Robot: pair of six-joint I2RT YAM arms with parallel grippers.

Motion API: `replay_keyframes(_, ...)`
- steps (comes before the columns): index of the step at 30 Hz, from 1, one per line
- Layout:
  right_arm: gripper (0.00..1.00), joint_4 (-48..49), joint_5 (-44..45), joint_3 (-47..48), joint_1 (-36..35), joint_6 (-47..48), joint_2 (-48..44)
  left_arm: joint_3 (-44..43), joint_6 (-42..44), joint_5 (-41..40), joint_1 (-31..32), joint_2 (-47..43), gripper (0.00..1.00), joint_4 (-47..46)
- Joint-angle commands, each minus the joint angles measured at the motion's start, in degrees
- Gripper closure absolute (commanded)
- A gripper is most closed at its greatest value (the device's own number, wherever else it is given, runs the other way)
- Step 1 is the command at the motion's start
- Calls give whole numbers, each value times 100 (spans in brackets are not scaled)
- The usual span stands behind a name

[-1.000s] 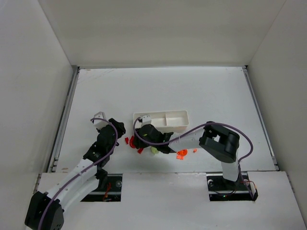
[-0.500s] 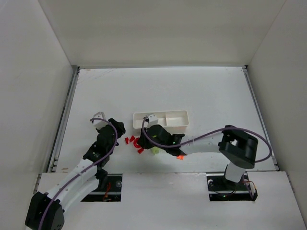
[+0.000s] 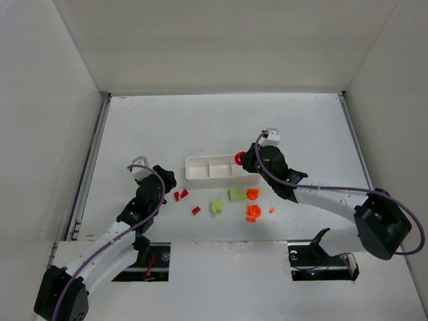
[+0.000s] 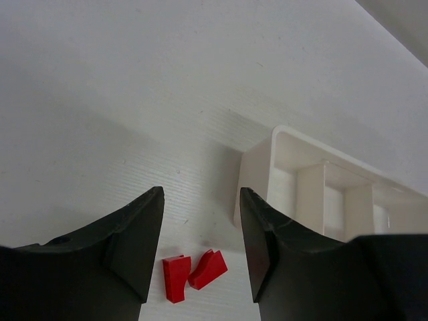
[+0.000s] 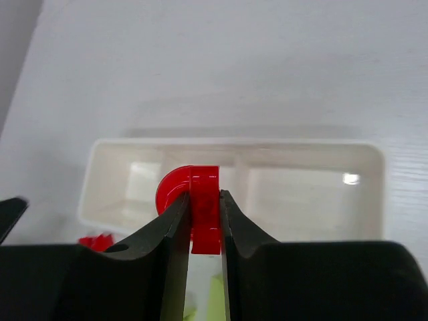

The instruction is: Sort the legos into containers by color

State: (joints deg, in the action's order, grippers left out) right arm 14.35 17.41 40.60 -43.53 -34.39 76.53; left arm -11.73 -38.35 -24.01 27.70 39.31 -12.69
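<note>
The white tray (image 3: 200,178) with three compartments lies mid-table, and all three look empty. My right gripper (image 3: 245,159) hangs over the tray's right end, shut on a red lego (image 3: 239,158). The right wrist view shows that curved red piece (image 5: 172,190) pinched between the fingers (image 5: 204,195) above the tray (image 5: 234,144). My left gripper (image 3: 164,179) stands open just left of the tray. Two red legos (image 4: 177,277) (image 4: 208,269) lie on the table below its fingers (image 4: 200,197), untouched.
Loose pieces lie in front of the tray: a third red one (image 3: 196,210), two yellow-green ones (image 3: 217,206) (image 3: 237,194), and orange ones (image 3: 252,194) (image 3: 253,212) with a small chip (image 3: 271,210). White walls surround the table.
My right arm rose out of the pile with the red lego and swung to the tray's right end. The left gripper stayed in place, opening slightly.
</note>
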Motion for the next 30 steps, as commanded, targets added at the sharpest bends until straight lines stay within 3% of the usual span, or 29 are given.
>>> replay_keyframes(1, 75, -318, 560, -35, 182, 231, 116, 30, 64, -60, 90, -11, 54, -331)
replay_keyframes(5, 74, -433, 737, 115, 244, 345, 336, 12, 82, -16, 125, -55, 54, -304)
replay_keyframes(10, 52, -442, 1001, 185, 218, 424, 310, -5, 82, 1, 108, 7, 54, -278)
replay_keyframes(13, 45, -442, 1238, 98, 183, 538, 29, 21, 82, -69, 187, 41, 52, -348)
replay_keyframes(17, 46, -494, 1195, -139, -133, 785, -305, -23, 82, -42, 204, 95, 52, -339)
replay_keyframes(22, 51, -723, 563, -561, -1133, 417, -709, -101, 91, -7, 178, 261, 52, -304)
replay_keyframes(25, 47, -697, 255, -729, -1732, 100, -745, -110, 135, -77, 275, 384, 52, -357)
replay_keyframes(30, 49, -688, -211, -747, -2427, 239, -456, -295, 178, -86, 336, 543, 54, -191)
